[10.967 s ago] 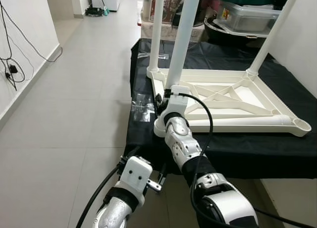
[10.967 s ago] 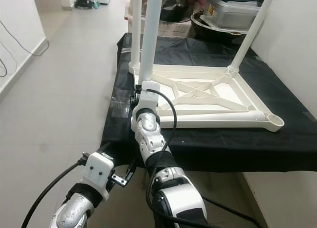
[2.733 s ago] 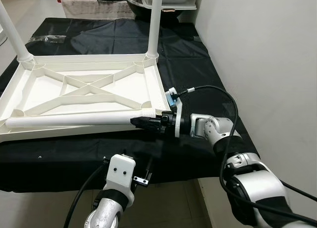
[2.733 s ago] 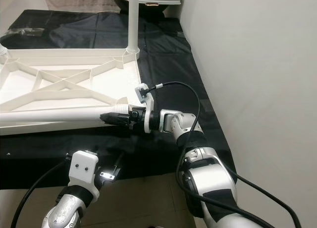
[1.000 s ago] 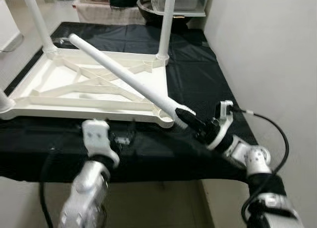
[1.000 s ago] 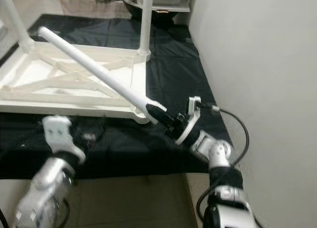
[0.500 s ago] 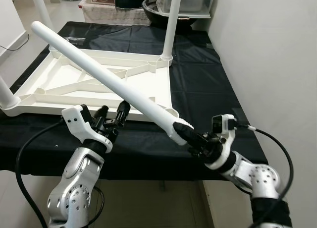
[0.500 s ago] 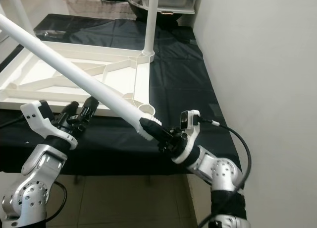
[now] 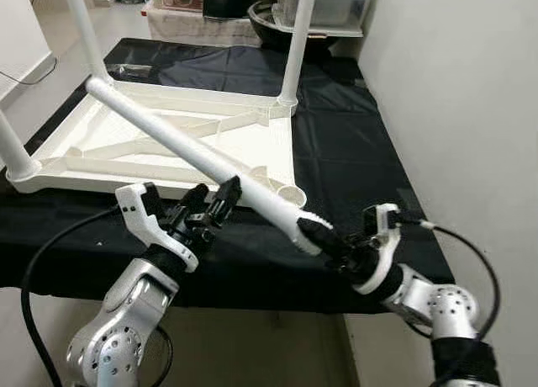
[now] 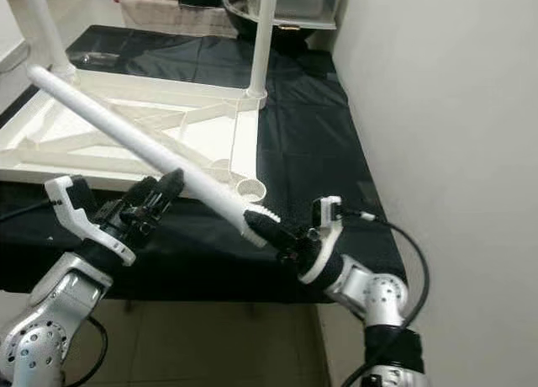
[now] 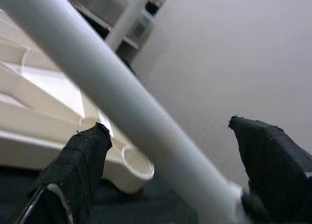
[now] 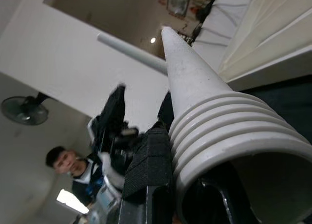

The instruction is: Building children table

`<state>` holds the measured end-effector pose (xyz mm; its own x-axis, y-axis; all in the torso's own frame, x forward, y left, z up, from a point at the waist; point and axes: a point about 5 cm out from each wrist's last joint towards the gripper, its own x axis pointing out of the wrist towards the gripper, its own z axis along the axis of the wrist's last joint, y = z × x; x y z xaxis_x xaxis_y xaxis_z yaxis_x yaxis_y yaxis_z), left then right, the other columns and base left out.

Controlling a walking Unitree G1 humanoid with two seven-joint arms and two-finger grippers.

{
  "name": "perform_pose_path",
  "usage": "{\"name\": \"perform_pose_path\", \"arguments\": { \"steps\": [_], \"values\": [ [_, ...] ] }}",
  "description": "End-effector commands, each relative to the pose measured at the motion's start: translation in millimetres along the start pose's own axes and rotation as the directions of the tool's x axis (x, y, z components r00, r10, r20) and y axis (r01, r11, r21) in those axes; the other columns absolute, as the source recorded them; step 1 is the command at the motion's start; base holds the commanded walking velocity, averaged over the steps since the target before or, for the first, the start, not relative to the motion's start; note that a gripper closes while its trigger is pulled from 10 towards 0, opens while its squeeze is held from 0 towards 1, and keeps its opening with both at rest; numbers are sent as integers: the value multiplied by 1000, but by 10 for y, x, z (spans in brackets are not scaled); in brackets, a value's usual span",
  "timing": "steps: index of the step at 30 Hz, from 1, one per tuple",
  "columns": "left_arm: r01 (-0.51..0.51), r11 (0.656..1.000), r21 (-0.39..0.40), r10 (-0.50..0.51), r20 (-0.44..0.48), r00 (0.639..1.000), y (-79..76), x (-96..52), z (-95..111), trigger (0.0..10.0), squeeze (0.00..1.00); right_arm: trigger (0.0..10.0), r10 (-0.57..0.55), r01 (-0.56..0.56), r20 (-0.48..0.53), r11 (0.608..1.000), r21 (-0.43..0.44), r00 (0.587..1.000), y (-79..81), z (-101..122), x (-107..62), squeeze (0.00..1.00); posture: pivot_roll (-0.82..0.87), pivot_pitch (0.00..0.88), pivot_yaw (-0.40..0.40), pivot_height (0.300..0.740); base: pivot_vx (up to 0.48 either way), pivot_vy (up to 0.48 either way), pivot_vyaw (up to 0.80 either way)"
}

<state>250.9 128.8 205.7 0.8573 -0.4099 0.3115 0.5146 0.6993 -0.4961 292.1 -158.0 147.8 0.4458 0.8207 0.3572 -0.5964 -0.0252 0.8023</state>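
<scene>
An upside-down white table top (image 9: 160, 143) lies on the black-covered bench, with legs standing in three corners. Its near right socket (image 9: 288, 193) holds nothing. My right gripper (image 9: 334, 246) is shut on the threaded end of a loose white leg (image 9: 181, 143). This leg slants up and away to the left over the table top. In the right wrist view the threaded end (image 12: 219, 136) sits beside one finger (image 12: 148, 170). My left gripper (image 9: 219, 188) is open at the leg's middle. Its fingers (image 11: 80, 158) both stand on the near side of the leg (image 11: 107, 95).
The bench's black cloth (image 9: 345, 143) runs along a white wall (image 9: 454, 101) on the right. Bins and a bowl (image 9: 324, 0) stand beyond the far edge. Tiled floor (image 9: 34, 46) lies to the left. The right wrist view catches a person (image 12: 68, 165) and a fan (image 12: 24, 112).
The loose leg's far end has dropped lower over the table top. My left gripper has come up to the leg, so its fingers now stand next to it.
</scene>
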Motion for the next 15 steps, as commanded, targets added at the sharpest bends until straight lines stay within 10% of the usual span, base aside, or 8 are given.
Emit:
{"name": "perform_pose_path", "arguments": {
  "steps": [1, 15],
  "values": [
    [-11, 1000, 24, 12, -46, 999, 38, -31, -72, 10000, 0, 0, -5, 5, 27, 999, -34, 1000, 25, 93, -17, 0, 103, 97, -85, 740, 0, 0, 0],
    [-36, 999, -27, 37, 37, 999, 146, -63, 90, 10000, 0, 0, 45, -45, -28, 999, -13, 999, 78, -2, -92, 0, 103, 91, -86, 740, 0, 0, 0]
  ]
}}
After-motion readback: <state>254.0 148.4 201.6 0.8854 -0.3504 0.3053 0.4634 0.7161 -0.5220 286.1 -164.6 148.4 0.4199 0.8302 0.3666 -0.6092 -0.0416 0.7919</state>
